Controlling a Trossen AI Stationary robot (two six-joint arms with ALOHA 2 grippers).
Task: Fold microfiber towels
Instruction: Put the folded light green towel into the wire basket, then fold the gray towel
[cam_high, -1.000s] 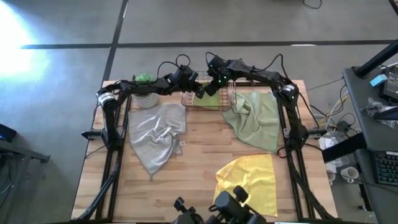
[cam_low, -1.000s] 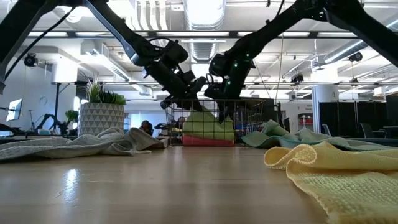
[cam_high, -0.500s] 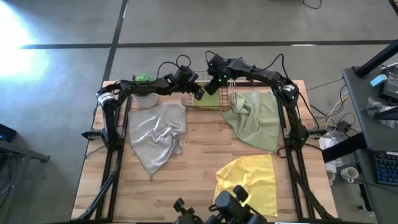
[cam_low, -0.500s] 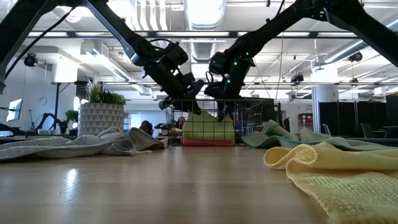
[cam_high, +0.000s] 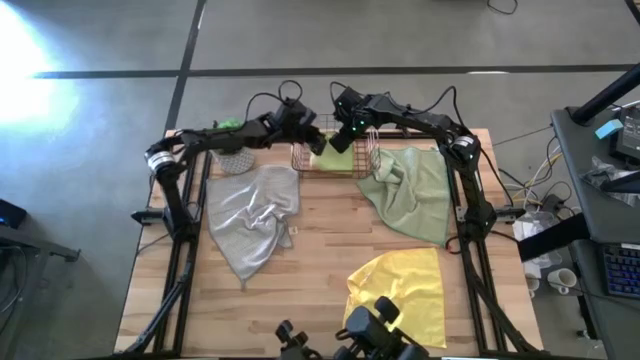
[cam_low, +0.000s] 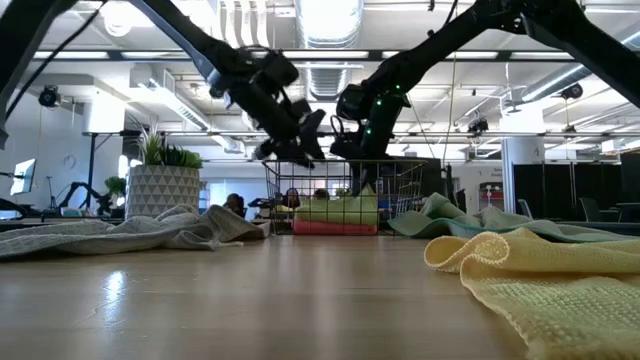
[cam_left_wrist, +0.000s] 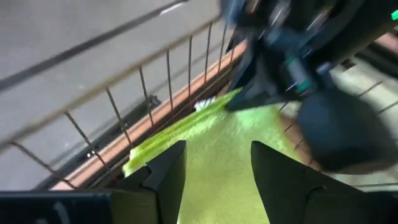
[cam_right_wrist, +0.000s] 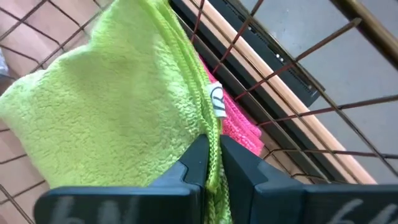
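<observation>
A copper wire basket (cam_high: 345, 135) stands at the table's far middle. In it a folded lime green towel (cam_high: 336, 160) lies on a hot pink towel (cam_right_wrist: 239, 127). My left gripper (cam_left_wrist: 217, 163) hangs open just above the lime towel (cam_left_wrist: 208, 146) and touches nothing. My right gripper (cam_right_wrist: 213, 157) reaches into the basket, shut on that towel's edge. Three towels lie rumpled on the wood: a grey one (cam_high: 255, 212) at the left, a pale sage one (cam_high: 412, 190) at the right and a yellow one (cam_high: 400, 288) at the near right. My right gripper pinches the lime towel's folded edge (cam_right_wrist: 209, 127), beside its small white label, between its two fingers. The fingers slant down into the basket from above. The towel lies in the basket on the pink towel and is not lifted.
A white patterned planter (cam_low: 163, 188) with a green plant stands at the table's far left, next to the grey towel. The basket's wire walls (cam_low: 395, 185) rise around my right gripper. Bare wood (cam_high: 320, 240) shows between the grey and the sage towel.
My left gripper has opened, let go of the lime towel and risen a little above the basket. The towel's raised part has sunk, and it lies flatter in the basket now.
</observation>
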